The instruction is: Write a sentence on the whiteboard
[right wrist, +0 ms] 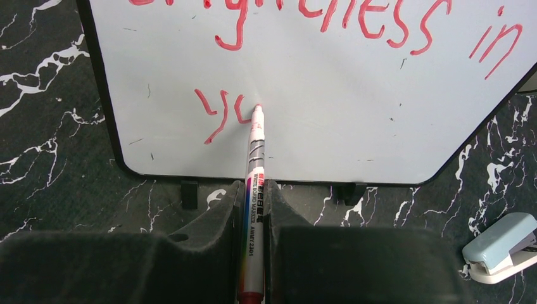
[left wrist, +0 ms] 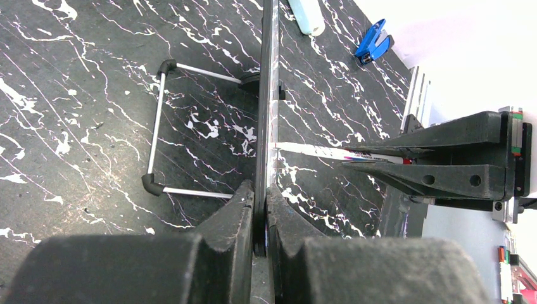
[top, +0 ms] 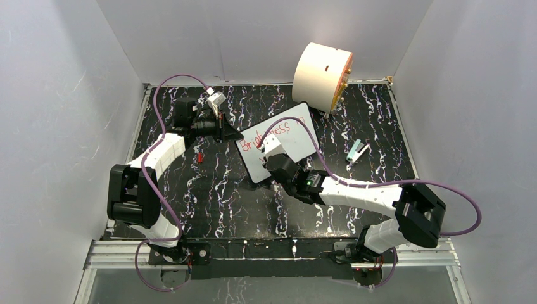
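Observation:
The whiteboard [top: 288, 136] stands tilted on its wire stand [left wrist: 157, 139] mid-table. My left gripper [left wrist: 260, 187] is shut on the board's left edge, which shows edge-on [left wrist: 266, 95] in the left wrist view. My right gripper [right wrist: 255, 187] is shut on a whiteboard marker [right wrist: 254, 209]. The marker's red tip touches the board [right wrist: 354, 114] at the second line. The sentence [right wrist: 380, 19] in red reads "...ightness in" on the upper line, with "y" and the start of a second letter [right wrist: 218, 114] below. From above, the right gripper [top: 269, 151] sits over the board's lower left part.
A big cream cylinder [top: 322, 76] lies at the back right. A small pale stapler [top: 358, 151] rests right of the board, also low right as the stapler [right wrist: 503, 247] in the right wrist view. A small red cap [top: 200, 156] lies left of the board. Grey walls enclose the table.

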Controlling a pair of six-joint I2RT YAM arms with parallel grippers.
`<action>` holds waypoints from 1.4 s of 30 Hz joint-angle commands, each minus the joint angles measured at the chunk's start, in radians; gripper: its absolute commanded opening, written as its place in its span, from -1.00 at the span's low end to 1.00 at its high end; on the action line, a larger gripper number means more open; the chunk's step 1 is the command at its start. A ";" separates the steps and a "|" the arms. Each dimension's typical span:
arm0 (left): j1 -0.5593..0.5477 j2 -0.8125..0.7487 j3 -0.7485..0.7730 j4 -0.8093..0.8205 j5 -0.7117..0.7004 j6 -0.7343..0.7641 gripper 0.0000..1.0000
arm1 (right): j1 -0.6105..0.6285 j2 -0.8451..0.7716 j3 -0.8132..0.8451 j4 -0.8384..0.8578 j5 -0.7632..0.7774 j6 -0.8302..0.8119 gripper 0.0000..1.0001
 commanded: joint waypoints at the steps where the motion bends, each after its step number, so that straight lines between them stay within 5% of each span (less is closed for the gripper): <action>1: -0.026 0.025 -0.020 -0.084 -0.076 0.041 -1.00 | -0.007 0.011 0.023 0.087 0.021 -0.014 -1.00; 42: -0.025 0.025 -0.019 -0.085 -0.075 0.042 -1.00 | -0.007 -0.070 0.001 0.073 -0.038 -0.041 -1.00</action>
